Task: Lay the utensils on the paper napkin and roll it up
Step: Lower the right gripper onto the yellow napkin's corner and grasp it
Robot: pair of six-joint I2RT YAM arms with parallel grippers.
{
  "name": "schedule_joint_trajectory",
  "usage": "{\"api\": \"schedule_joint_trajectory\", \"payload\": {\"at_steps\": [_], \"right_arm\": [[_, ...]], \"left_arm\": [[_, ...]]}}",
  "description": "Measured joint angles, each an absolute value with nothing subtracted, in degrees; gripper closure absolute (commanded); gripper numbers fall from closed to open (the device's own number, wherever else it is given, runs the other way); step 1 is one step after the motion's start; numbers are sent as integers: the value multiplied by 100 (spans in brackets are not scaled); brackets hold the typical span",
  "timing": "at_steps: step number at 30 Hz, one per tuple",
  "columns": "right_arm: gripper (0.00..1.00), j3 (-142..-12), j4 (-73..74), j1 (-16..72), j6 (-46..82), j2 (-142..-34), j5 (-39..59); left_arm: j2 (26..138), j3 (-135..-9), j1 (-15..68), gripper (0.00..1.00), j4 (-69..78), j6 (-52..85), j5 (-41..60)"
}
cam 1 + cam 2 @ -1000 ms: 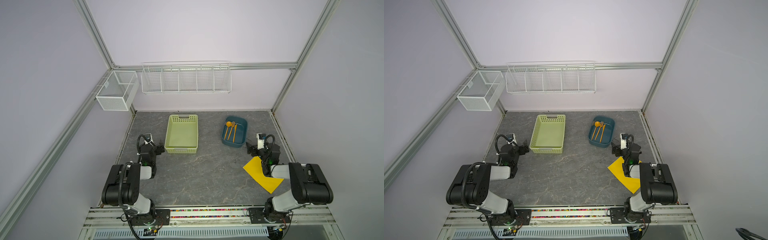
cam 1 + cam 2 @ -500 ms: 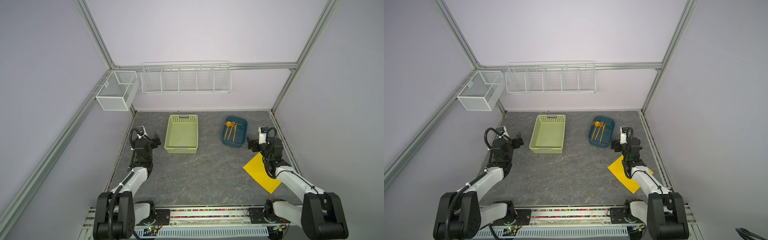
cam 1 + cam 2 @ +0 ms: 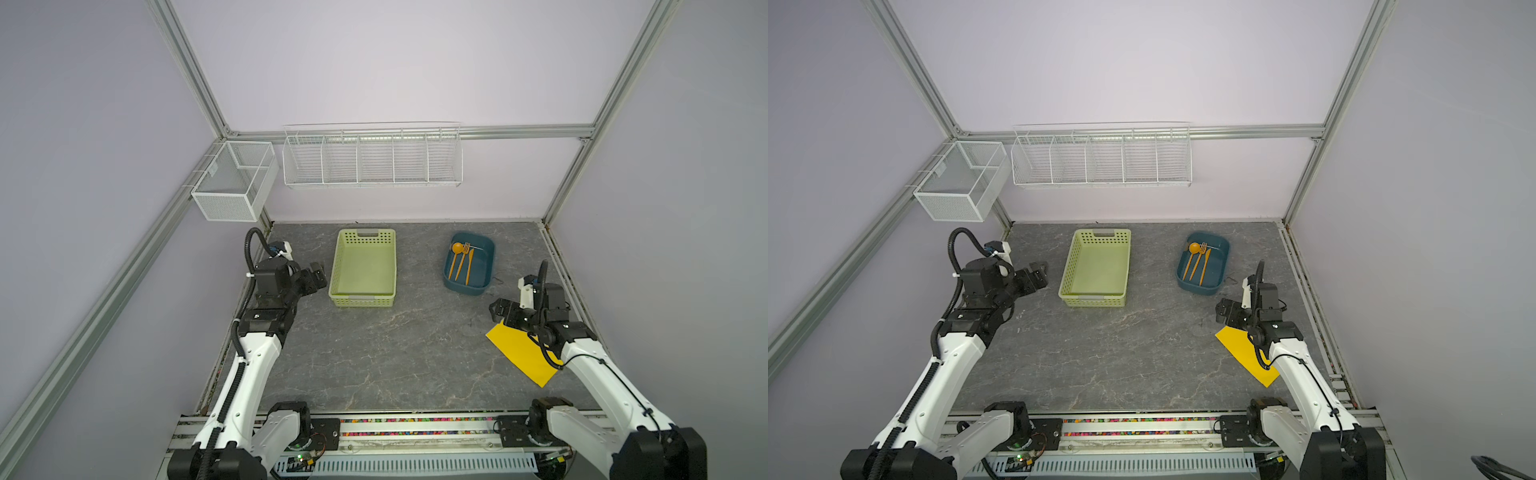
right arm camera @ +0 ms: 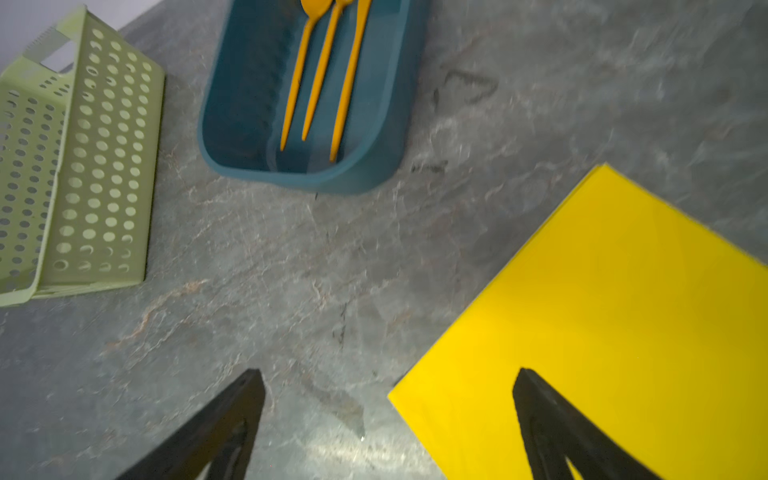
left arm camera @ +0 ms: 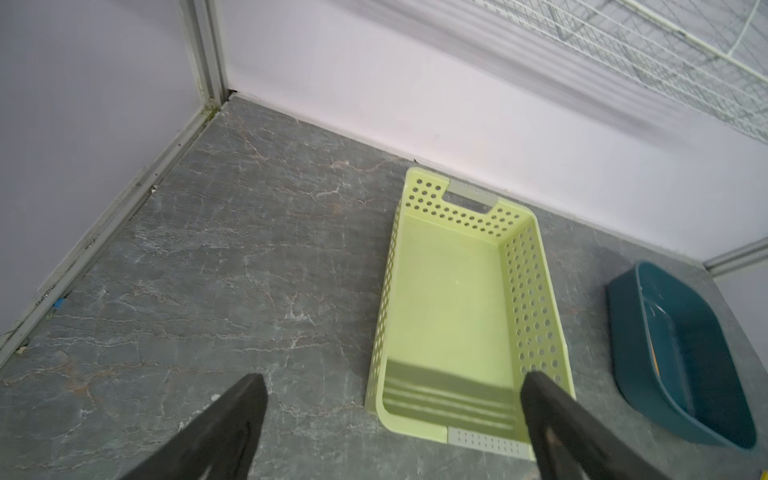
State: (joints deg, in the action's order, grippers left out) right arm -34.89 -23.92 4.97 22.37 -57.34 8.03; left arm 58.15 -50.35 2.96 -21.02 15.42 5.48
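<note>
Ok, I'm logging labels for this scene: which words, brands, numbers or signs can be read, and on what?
None is readable.
The small tag on the white mesh bin is too small to read.
The paper napkin, green basket, blue tub and utensils show no print.

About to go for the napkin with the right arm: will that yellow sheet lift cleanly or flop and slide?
The paper napkin lies flat and thin on the table, so it will probably droop if lifted by one corner. No edge stands up, so a pinch may just push it along.
</note>
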Motion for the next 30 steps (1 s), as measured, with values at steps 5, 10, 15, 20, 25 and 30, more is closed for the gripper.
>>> {"api": "schedule_joint_trajectory", "payload": {"at_steps": [5, 10, 15, 20, 25, 30], "right_arm": [[5, -3369, -2694, 497, 2502, -5760, 1203], [6, -3245, -2858, 499, 2604, -5966, 1481], [6, -3186, -2803, 497, 2633, -6289, 1723], [7, -3181, -2659, 499, 2635, -6670, 1900], [8, -3116, -2541, 504, 2615, -6928, 1964], [9, -3096, -2386, 567, 2617, -7052, 2047]], "left_arm": [[5876, -5116, 296, 5, -2536, 1166, 786], [5867, -5057, 296, 5, -2622, 1173, 913], [5830, -4877, 296, 5, -2609, 1238, 963], [5828, -4877, 296, 6, -2602, 1240, 926], [5789, -4875, 296, 5, -2602, 1238, 897], [5752, -4875, 296, 6, -2602, 1238, 878]]}}
